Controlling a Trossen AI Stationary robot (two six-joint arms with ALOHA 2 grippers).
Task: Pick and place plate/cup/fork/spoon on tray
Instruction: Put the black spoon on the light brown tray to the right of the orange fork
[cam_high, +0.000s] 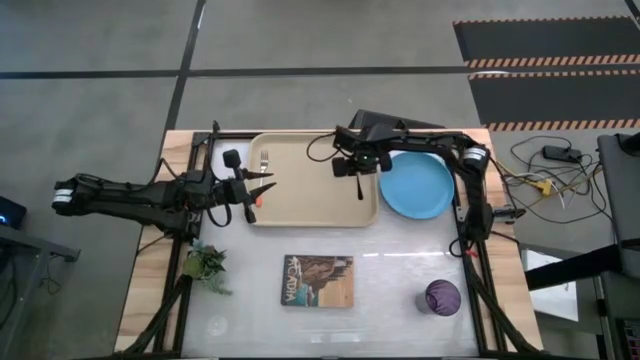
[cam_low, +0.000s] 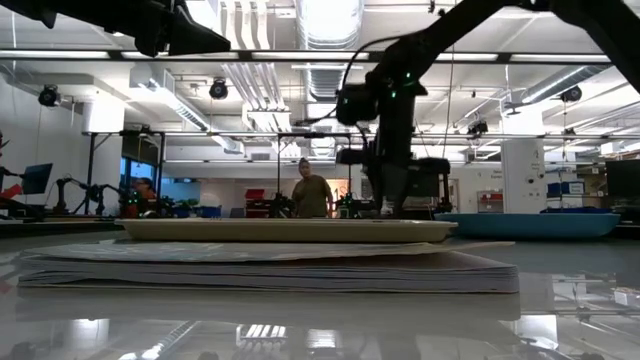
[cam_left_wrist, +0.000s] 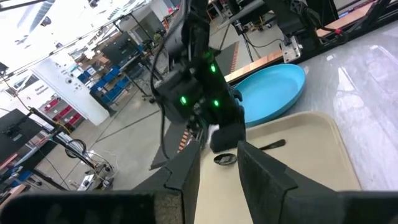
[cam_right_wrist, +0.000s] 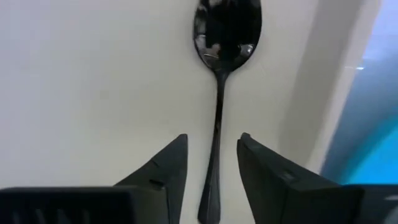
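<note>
Nearest the table's front edge: cup (cam_high: 442, 297), upright at the front right corner, well apart from everything else. Left of it, picture-covered book (cam_high: 319, 280) lying flat; in the low view seen edge-on as a thick slab (cam_low: 270, 268) across the foreground. Small green plant (cam_high: 207, 263) at the front left.

Farther back, tray (cam_high: 300, 205) lying flat in the table's rear half, rim raised, seen in the low view as a thin beige band (cam_low: 200, 231) behind the book. On the tray: fork (cam_high: 264, 160) near the back left corner; spoon (cam_right_wrist: 219, 93) toward the right side, flat on the tray floor, bowl away from the right wrist, handle running forward between the fingers. In the left wrist view, spoon (cam_left_wrist: 249, 150) visible just under the right arm's gripper.

Right gripper (cam_right_wrist: 211, 163) directly above the spoon handle, fingers parted a little, one on each side of the handle and not closed on it; nothing held. Same gripper in the high view (cam_high: 360, 168) over the tray's right part.

Left gripper (cam_high: 262, 187) at the tray's left edge, above the rim, fingers (cam_left_wrist: 186, 171) spread slightly, holding nothing.

Plate (cam_high: 416, 185) on bare table, just beside the tray's right edge, outside it; in the low view a low blue shape (cam_low: 530, 223) at right.

Beyond the table: a person (cam_low: 311, 193) standing in the room.
</note>
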